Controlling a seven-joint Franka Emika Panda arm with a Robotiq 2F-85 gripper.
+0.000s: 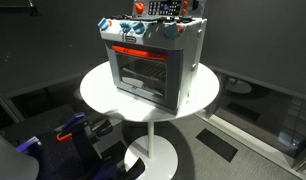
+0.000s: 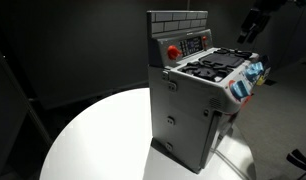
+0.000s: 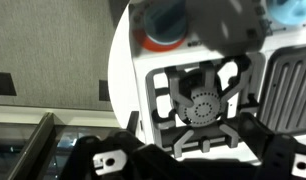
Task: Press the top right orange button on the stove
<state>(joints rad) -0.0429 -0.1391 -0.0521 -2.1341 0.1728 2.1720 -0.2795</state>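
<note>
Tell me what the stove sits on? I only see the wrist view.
Observer: The stove stands on a round white table.
Operator: Is its door open?
Observer: No, the glass door is shut, under a red-orange handle.
Operator: Is my gripper touching it?
Observer: No. In an exterior view the gripper hangs above the stove, clear of it.

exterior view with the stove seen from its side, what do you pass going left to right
white table → red button → black burner grates → teal knobs; the last three are on the stove
</note>
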